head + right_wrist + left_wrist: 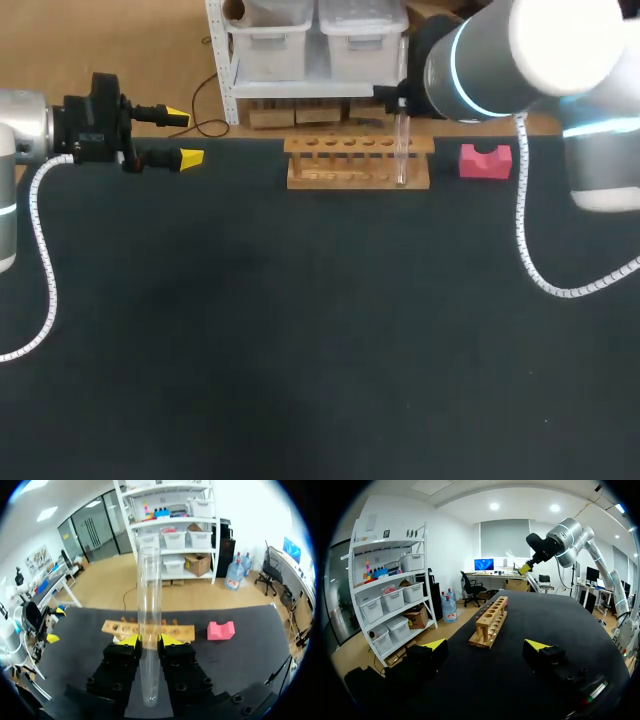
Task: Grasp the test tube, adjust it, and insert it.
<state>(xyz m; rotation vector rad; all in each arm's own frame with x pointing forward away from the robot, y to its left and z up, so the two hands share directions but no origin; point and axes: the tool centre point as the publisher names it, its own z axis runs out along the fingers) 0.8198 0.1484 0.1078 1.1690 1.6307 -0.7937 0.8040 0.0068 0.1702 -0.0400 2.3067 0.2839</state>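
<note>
A clear glass test tube (149, 610) is held tilted between my right gripper's (149, 640) yellow tips, which are shut on its middle. In the head view the test tube (402, 150) hangs over the right end of the wooden rack (358, 160), its lower end at the rack's rightmost hole; the right gripper itself is partly hidden behind the arm. The rack (148, 629) lies just ahead of the right gripper. My left gripper (184, 138) hovers at the table's far left edge, open and empty. From the left wrist view the rack (491, 620) is ahead of the left gripper (487, 644), with my right gripper (525, 569) above its far end.
A pink block (485, 160) sits on the black table (300, 330) to the right of the rack. A white coiled cable (530, 250) hangs from my right arm over the table's right side, another (45, 260) from my left arm.
</note>
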